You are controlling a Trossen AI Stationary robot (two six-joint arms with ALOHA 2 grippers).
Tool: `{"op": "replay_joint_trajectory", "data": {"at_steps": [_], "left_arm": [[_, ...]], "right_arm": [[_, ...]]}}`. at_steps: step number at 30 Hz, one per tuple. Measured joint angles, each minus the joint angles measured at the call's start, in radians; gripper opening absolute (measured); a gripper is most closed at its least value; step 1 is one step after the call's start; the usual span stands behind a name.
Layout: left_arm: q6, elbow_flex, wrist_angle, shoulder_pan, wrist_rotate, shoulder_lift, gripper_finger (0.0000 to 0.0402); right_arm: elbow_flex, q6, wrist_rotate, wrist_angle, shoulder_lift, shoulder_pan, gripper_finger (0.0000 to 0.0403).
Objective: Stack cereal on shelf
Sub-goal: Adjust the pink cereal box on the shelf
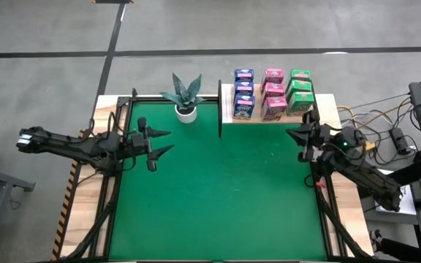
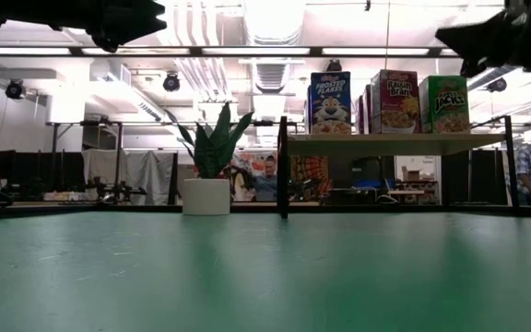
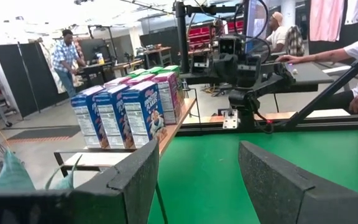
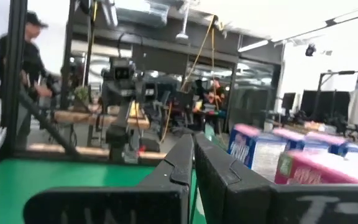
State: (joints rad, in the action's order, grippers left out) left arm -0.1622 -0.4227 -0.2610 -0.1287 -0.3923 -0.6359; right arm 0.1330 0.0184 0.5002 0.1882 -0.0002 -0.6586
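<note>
Nine boxes: all the cereal boxes [image 1: 272,93] stood on the shelf [image 1: 227,107] at the table's far edge, three blue, three pink and three green, in rows with gaps between them.
Step in hand: by my reading, the stacking looked finished and you had both arms pulled clear; the care left was to keep the right arm from brushing the green row just beside it.
Left gripper [image 1: 162,142]: it hovered over the green mat [image 1: 218,197], well apart from the shelf, near the potted plant [image 1: 185,98]; its fingers [image 3: 135,174] were half open and held nothing.
Right gripper [image 1: 293,134]: it hung near the shelf's near corner; its fingers [image 4: 178,163] were pressed together with no gap and gripped nothing.
</note>
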Motion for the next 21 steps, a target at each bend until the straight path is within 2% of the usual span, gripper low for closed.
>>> {"op": "replay_joint_trajectory", "data": {"at_steps": [12, 17, 21], "left_arm": [[0.021, 0.026, 0.0, 0.005, 0.0, 0.001, 0.0203], [0.005, 0.033, 0.004, 0.026, 0.001, 0.009, 0.0194], [-0.005, 0.033, 0.012, 0.046, 0.017, 0.027, 0.0166]], "right_arm": [[-0.12, 0.109, 0.015, 0.066, 0.001, 0.0, 0.0009], [-0.12, 0.109, 0.131, 0.067, 0.007, 0.0, 0.0009], [-0.121, 0.055, 0.231, 0.052, 0.008, 0.0, 0.0009]]}}
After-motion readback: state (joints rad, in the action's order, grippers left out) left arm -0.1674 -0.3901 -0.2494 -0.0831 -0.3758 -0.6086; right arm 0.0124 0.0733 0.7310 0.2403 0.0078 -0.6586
